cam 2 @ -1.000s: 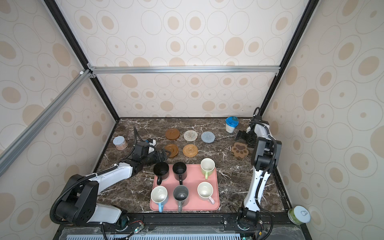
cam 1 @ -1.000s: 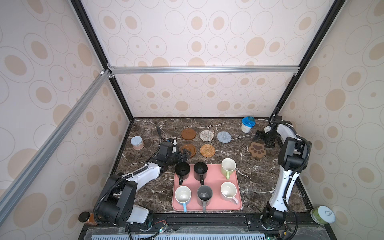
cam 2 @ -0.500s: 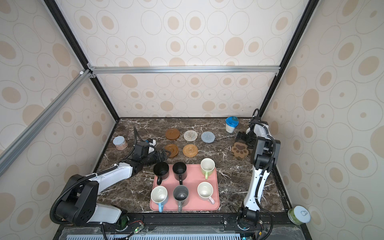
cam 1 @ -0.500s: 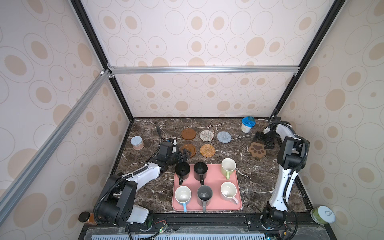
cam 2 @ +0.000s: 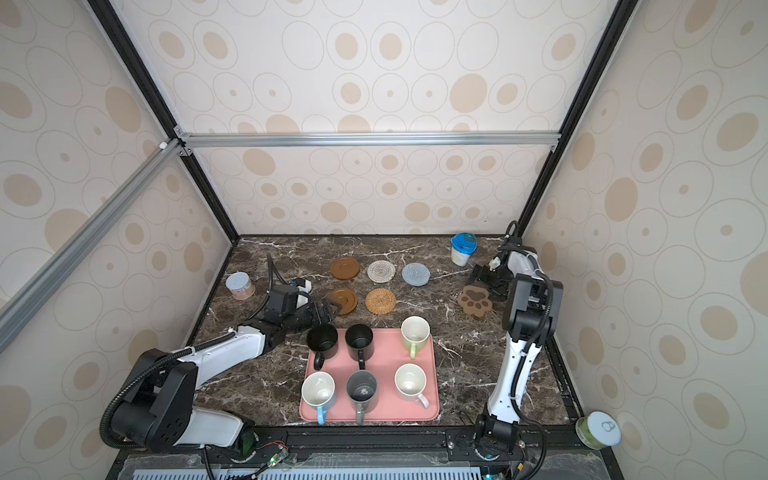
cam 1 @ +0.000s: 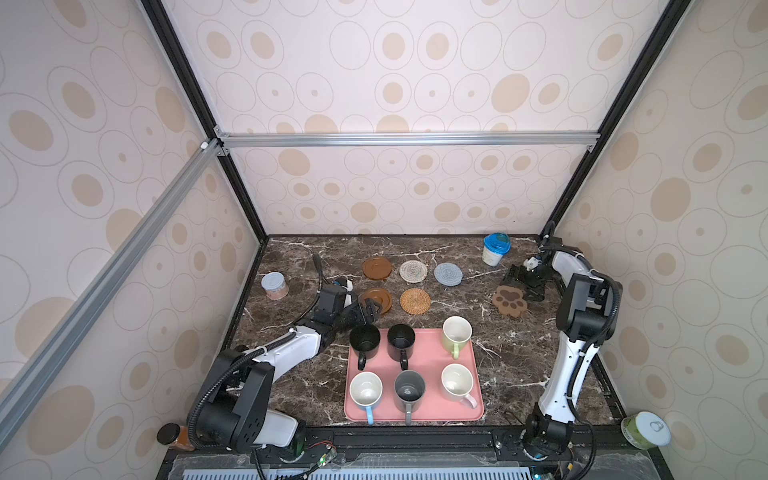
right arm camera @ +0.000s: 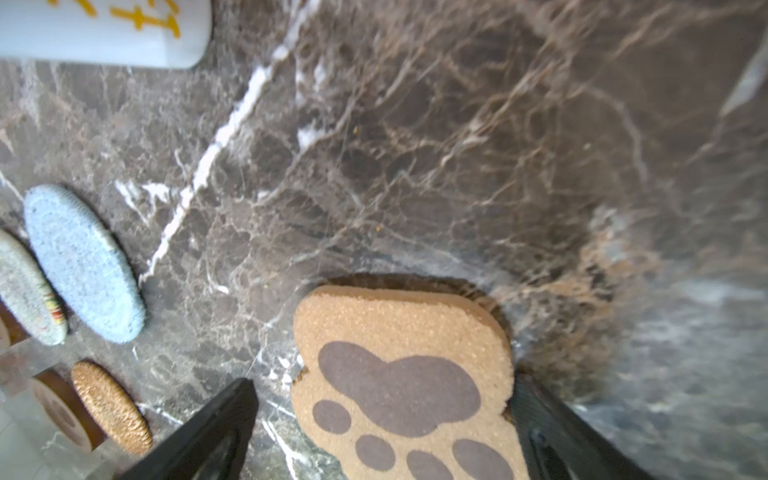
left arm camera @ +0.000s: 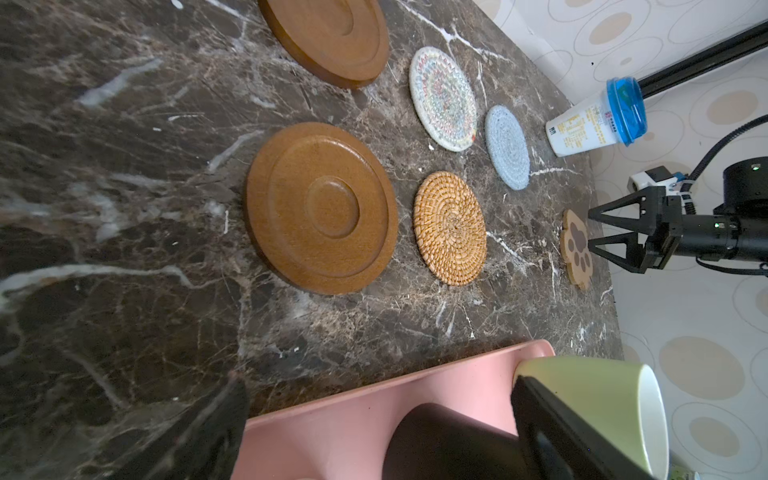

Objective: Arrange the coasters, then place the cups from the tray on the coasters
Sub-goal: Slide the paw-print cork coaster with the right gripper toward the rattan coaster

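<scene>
Six coasters are laid on the dark brown marble-patterned desk (cam 1: pixel 511 365), behind the large flat pink rectangular tray (cam 1: pixel 428 365). In the back row, from the left, a brown ringed wooden disc (cam 1: pixel 376 267), a whitish woven round (cam 1: pixel 413 271) and a grey-blue woven round (cam 1: pixel 448 274) are set just beside one another, apart. In the row nearer the tray, a second brown ringed disc (cam 1: pixel 380 296) and a tan rattan round (cam 1: pixel 415 301) are placed. To the right of the rattan round only marble is seen. The brown paw-shaped cork coaster (cam 1: pixel 509 301) is found well apart from the others, near the desk's right edge.

The right gripper (right arm camera: pixel 382 380) is held low at the paw coaster with its jaws spread wide. The coaster is seen between the fingers, one finger (right arm camera: pixel 552 419) close against its edge; whether it touches cannot be told.

The left gripper (cam 1: pixel 371 309) is stretched low between the second brown disc, partly covered by it in both top views, and the tray's back left corner. Its jaws are parted and nothing is clamped.

All six cups are stood on the tray:
- **Back row:** a black mug (cam 1: pixel 365 340), a second black mug (cam 1: pixel 401 336) and a light green mug (cam 1: pixel 457 332).
- **Front row:** a light blue mug with white inside (cam 1: pixel 365 392), a dark grey mug (cam 1: pixel 409 390) and a pale pink mug (cam 1: pixel 457 382).

The tray's front rim is set close to the desk's front edge, and wide strips of marble are left on both sides of the tray. A blue-lidded white tub (cam 1: pixel 494 249) is stood near the back right corner, and a grey-lidded jar (cam 1: pixel 274 284) near the left edge.
</scene>
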### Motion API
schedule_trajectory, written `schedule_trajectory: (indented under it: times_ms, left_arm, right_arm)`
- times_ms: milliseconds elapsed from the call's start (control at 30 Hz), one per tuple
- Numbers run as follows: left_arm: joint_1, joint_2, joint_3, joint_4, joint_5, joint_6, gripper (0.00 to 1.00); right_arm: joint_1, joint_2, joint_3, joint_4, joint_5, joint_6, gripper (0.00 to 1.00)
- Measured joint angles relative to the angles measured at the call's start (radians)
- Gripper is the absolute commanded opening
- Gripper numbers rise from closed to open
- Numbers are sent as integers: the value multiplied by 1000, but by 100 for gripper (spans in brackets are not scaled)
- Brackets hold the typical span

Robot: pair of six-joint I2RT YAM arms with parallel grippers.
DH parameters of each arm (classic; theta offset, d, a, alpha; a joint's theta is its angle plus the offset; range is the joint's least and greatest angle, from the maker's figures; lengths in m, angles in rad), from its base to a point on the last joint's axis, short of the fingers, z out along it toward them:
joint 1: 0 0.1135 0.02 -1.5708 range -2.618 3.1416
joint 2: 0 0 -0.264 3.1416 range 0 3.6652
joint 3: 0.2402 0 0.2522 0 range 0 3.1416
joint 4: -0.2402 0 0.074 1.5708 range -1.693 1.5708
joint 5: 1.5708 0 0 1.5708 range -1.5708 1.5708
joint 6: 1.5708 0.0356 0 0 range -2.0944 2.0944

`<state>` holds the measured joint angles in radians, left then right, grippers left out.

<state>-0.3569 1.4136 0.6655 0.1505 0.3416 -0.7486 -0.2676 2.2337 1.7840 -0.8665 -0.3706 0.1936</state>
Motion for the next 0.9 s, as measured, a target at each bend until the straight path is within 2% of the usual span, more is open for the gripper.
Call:
schedule_trajectory:
  times_ms: [367, 900]
  left_arm:
    - [0, 0, -3, 11, 0, -2, 100]
    - [0, -11, -4, 10, 0, -3, 100]
  right_arm:
    - [14, -82, -142, 70, -55, 28, 100]
    - [95, -90, -166, 116, -92, 51, 100]
